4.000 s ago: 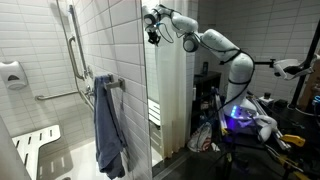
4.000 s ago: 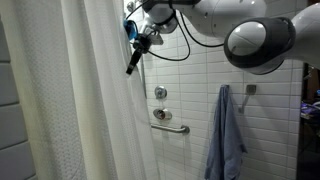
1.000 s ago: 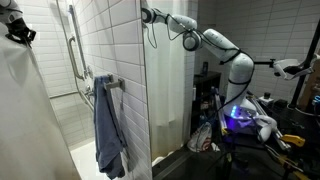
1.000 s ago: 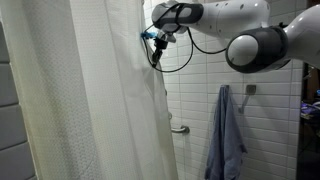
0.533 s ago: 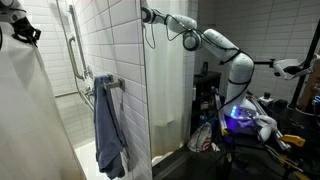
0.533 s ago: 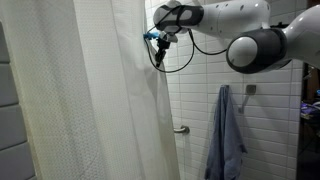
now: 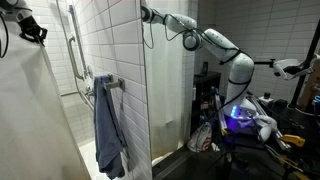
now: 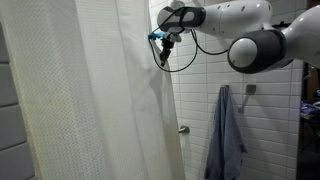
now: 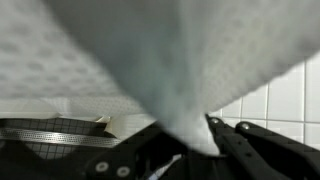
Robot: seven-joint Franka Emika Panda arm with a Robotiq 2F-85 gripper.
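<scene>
Your gripper (image 8: 160, 38) is clamped shut on the edge of the white fabric shower curtain (image 8: 90, 100) (upper middle of the frame). The curtain spans left and centre, so only the right strip, with the hanging blue towel (image 8: 228, 135), lies uncovered.

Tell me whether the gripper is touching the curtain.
Touching. The wrist view shows the curtain bunched and pinched inside the shut gripper.

White dotted curtain (image 8: 90, 100), blue towel (image 8: 225, 135), white tiled wall (image 8: 265, 110)
</scene>
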